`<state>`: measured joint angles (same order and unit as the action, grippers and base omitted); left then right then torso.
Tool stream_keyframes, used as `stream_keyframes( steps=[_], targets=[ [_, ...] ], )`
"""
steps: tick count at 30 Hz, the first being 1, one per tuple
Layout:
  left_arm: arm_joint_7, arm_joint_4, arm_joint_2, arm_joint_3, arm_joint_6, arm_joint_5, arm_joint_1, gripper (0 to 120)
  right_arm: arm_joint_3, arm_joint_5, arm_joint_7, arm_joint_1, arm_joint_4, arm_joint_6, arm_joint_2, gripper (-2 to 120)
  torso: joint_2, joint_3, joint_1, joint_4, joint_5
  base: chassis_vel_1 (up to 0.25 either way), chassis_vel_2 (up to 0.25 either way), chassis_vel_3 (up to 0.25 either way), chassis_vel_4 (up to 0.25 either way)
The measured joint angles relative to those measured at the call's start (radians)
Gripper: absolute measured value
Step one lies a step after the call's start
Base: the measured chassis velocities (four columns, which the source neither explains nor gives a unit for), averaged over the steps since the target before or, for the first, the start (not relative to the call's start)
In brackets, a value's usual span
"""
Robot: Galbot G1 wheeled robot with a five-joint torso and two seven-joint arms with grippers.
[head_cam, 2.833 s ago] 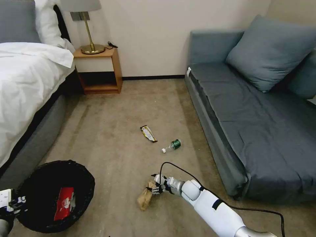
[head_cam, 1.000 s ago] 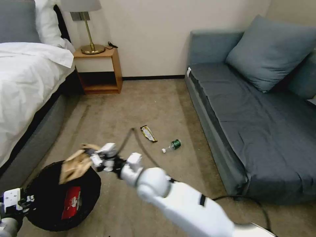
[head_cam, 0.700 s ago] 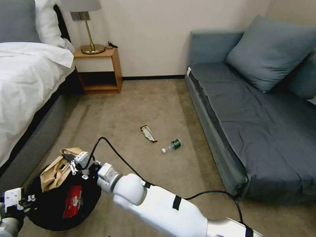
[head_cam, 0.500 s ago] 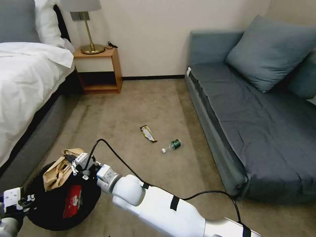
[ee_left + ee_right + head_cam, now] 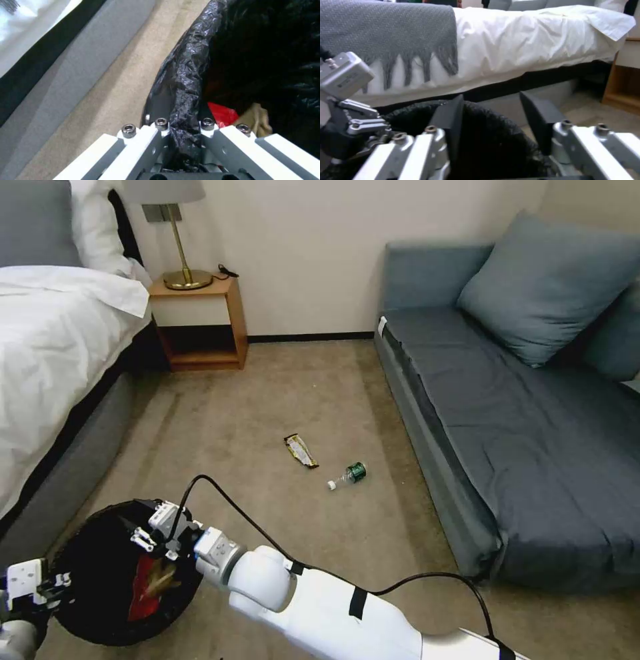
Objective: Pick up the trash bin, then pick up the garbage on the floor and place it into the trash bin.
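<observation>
— So where's the trash bin point(image 5: 100, 573)?

— Low at the robot's left, near the bed point(image 5: 47, 353), standing over the floor point(image 5: 280, 393). The left gripper point(image 5: 181, 130) is clamped on its rim, bag liner pinched between the fingers.

— And the right gripper point(image 5: 152, 527)?

— Over the bin's mouth, fingers spread apart with nothing between them — the wrist view shows the gap plainly. A brown paper bag point(image 5: 161, 577) and a red snack packet point(image 5: 139, 593) lie inside the bin.

— Anything left on the carpet?

— A bar wrapper point(image 5: 301, 451) and, just beside it, a small bottle point(image 5: 348, 475), both between bed and sofa point(image 5: 533, 433), well apart from the bin.
</observation>
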<state>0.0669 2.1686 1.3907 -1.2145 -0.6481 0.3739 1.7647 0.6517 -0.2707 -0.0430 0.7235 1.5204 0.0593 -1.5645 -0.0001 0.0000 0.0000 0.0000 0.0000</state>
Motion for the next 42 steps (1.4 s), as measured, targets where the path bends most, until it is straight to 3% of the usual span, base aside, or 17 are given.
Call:
stream_keyframes(
  steps=[3, 8, 11, 14, 19, 21, 24, 32, 42],
  targets=[
    [0.0, -0.003, 0.0, -0.002, 0.0, 0.001, 0.0, 3, -0.025, 0.016, -0.011, 0.03, 0.032, -0.001, 0.022, 65, 0.0, 0.0, 0.0, 0.0002, 0.0001, 0.0, 0.0, 0.0, 0.0],
    [0.0, -0.006, 0.0, 0.0, 0.001, 0.001, -0.004, 3, -0.092, 0.041, -0.017, 0.09, 0.085, -0.002, 0.065, 77, 0.0, 0.0, 0.0, 0.0002, 0.0001, 0.0, 0.0, 0.0, 0.0],
    [-0.001, -0.009, 0.001, 0.006, 0.001, 0.001, -0.011, 3, -0.204, 0.054, -0.013, 0.185, 0.162, -0.003, 0.131, 92, 0.0, 0.0, 0.0, -0.0002, 0.0002, 0.0, 0.0, 0.0, 0.0],
    [-0.002, -0.016, 0.0, 0.009, 0.001, 0.0, -0.02, 3, -0.305, 0.049, -0.01, 0.265, 0.229, -0.007, 0.191, 99, 0.0, 0.0, 0.0, -0.0002, 0.0003, 0.0, 0.0, 0.0, 0.0],
    [-0.003, -0.018, 0.0, 0.011, 0.002, -0.001, -0.025, 3, -0.469, 0.077, 0.015, 0.401, 0.345, -0.04, 0.296, 100, 0.0, 0.0, 0.0, -0.0002, 0.0003, 0.0, 0.0, 0.0, 0.0],
    [-0.003, -0.018, 0.009, 0.014, 0.006, -0.004, -0.023, 3, -0.583, 0.109, 0.032, 0.526, 0.412, -0.062, 0.338, 100, 0.0, 0.0, 0.0, 0.0, 0.0004, 0.0, 0.0, 0.0, 0.0],
    [-0.004, -0.018, 0.019, 0.02, 0.01, -0.01, -0.023, 3, -0.655, 0.141, 0.037, 0.61, 0.44, -0.099, 0.353, 100, 0.0, 0.0, 0.0, 0.0, 0.0003, 0.0, 0.0, 0.0, 0.0],
    [-0.004, -0.013, 0.028, 0.026, 0.012, -0.014, -0.026, 3, -0.831, 0.187, 0.048, 0.816, 0.476, -0.226, 0.326, 100, 0.0, 0.0, 0.0, -0.0001, 0.0003, 0.0, 0.0, 0.0, 0.0],
    [-0.004, -0.007, 0.03, 0.034, 0.012, -0.014, -0.026, 3, -0.828, 0.177, 0.076, 0.844, 0.446, -0.263, 0.305, 100, 0.0, 0.0, 0.0, 0.0001, 0.0001, 0.0, 0.0, 0.0, 0.0]
  ],
)
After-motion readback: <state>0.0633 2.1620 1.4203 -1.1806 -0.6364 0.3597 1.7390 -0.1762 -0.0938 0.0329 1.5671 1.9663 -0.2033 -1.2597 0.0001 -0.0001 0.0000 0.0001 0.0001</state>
